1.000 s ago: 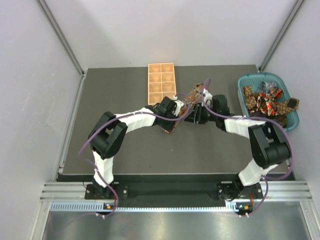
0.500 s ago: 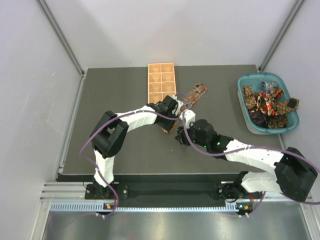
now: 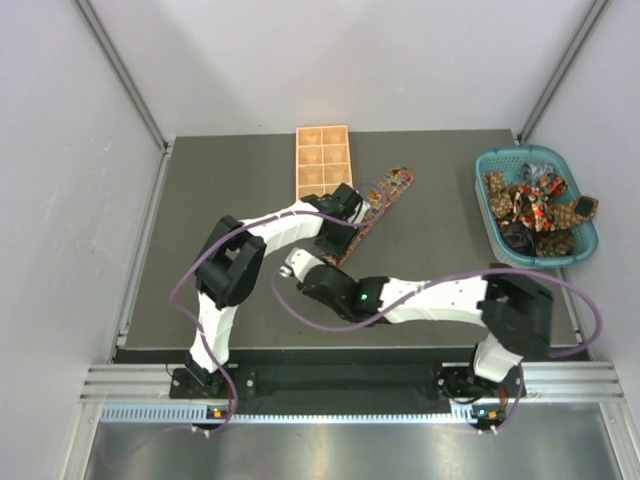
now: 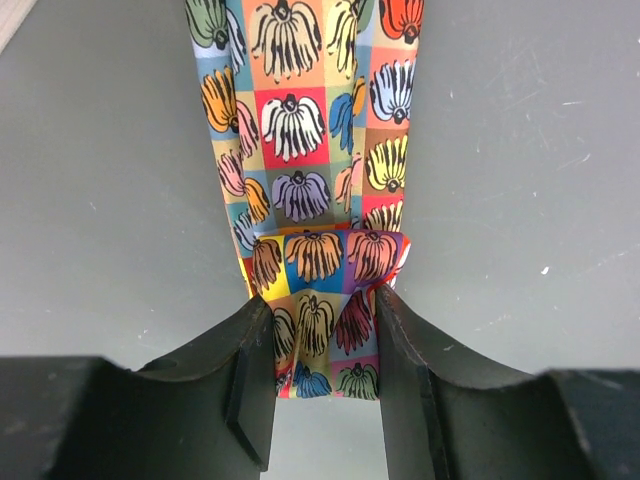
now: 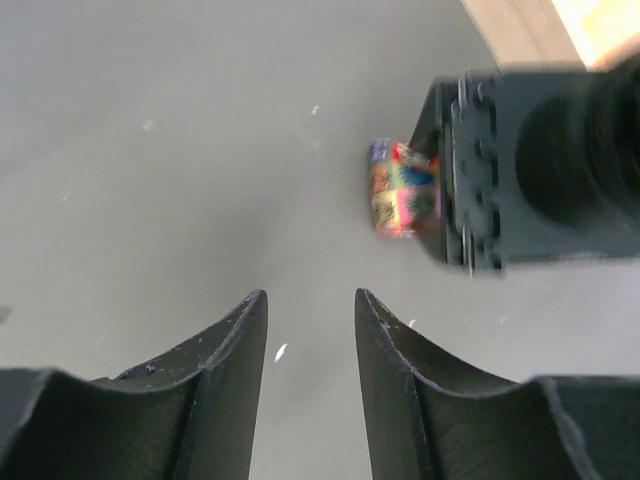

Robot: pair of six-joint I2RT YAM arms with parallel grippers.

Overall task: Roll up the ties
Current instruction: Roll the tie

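Dark grey table (image 3: 220, 200): a matt top with fine scratches. It carries a tray, a basket and one laid-out tie.
Tie (image 3: 390, 192): lies flat on the table on a slant. It runs from its far end, to the right of the tray, down towards the middle of the table. The print is small squares in red, orange, blue and yellow, each with a tassel-like figure.
Near end of the tie: folded back on itself into a short double layer that sits between the left claw's fingers. In the right wrist view it shows as a small bright bundle right against that claw.
Left claw (image 4: 318, 375): narrow and closed on the folded end of the tie. One finger (image 4: 250, 380) presses each edge, so the cloth bunches between them.
Right claw (image 5: 310, 350): partly parted, with bare table showing between the fingers, holding nothing. It sits low over the table, near the tie's folded end but apart from it, on the left and near side. Its arm reaches across from the right.
Tray (image 3: 299, 165): pale wood with eight compartments in two columns. It stands at the far edge of the table, near the tie's far end.
Basket (image 3: 483, 205): teal plastic, at the right edge of the table, well apart from the laid-out tie.
Other ties (image 3: 530, 205): a tangled heap in the basket, in brown, red and orange prints. One end lies over the right rim.
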